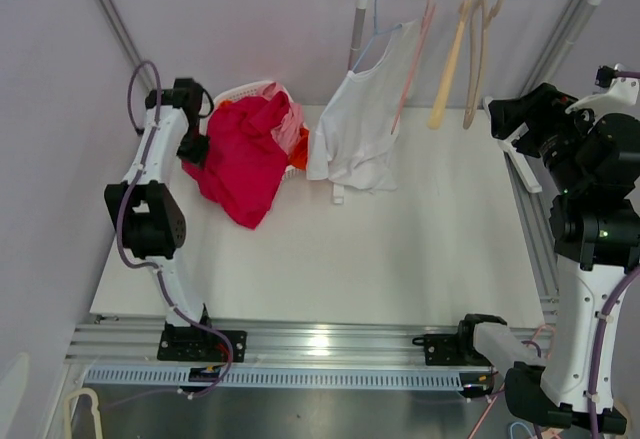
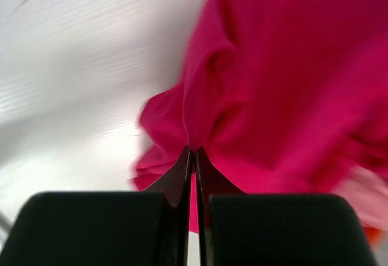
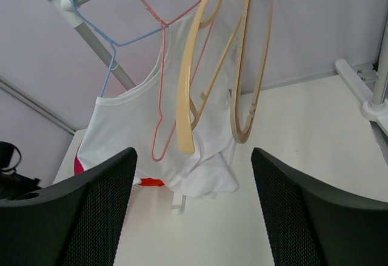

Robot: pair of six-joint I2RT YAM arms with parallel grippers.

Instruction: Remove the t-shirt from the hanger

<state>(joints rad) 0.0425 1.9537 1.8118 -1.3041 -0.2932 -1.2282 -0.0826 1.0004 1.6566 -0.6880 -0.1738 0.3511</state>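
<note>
Left hand clamped on red t-shirt. Right hand spread apart, facing white t-shirt on blue hanger.

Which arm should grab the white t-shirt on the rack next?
Right. The right gripper is open, facing the white t-shirt; the left gripper is shut on the red garment.
</note>
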